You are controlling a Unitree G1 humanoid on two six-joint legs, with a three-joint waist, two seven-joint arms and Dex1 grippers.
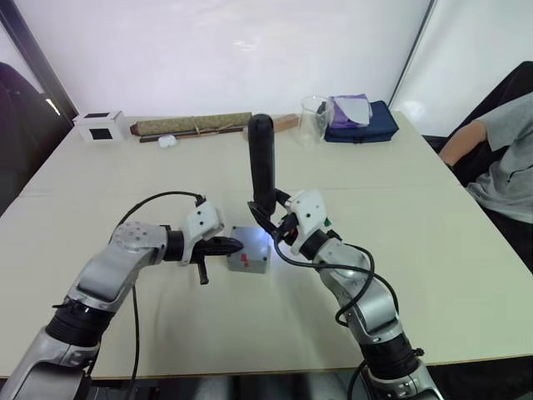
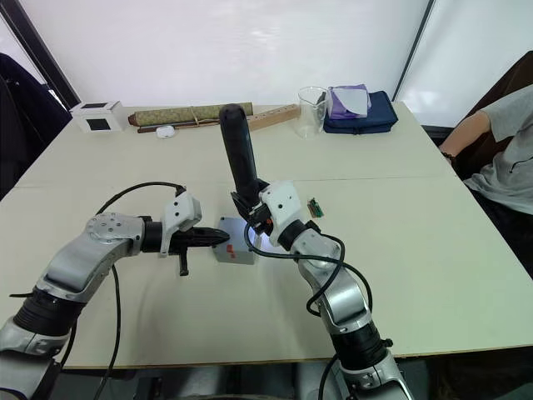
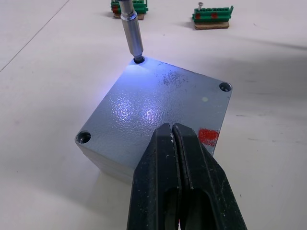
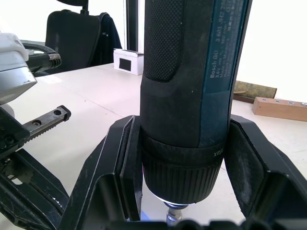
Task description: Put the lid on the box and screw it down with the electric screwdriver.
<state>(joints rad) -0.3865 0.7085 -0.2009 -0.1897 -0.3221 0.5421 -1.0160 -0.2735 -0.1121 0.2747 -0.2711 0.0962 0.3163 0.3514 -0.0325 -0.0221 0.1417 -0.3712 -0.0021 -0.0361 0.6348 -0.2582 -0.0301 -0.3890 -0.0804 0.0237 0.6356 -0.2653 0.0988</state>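
The grey lid (image 3: 153,103) lies on the box (image 1: 250,254) at the table's middle; a red mark shows on the box's side. My right gripper (image 1: 273,223) is shut on the black electric screwdriver (image 1: 262,162), which stands upright. Its metal bit (image 3: 133,33) sits in the lid's far corner hole, and its bluish light falls on the lid. In the right wrist view the fingers (image 4: 120,163) clamp the tool's body (image 4: 192,72) from both sides. My left gripper (image 3: 173,128) is shut, its tip resting on the lid's near edge from the left.
Two green terminal blocks (image 3: 212,17) lie to the right of the box. Along the far edge stand a white cube with a black window (image 1: 100,127), a rolled mat (image 1: 193,125), a glass beaker (image 1: 312,118) and a blue pouch (image 1: 360,123). A person (image 1: 500,158) sits at the right.
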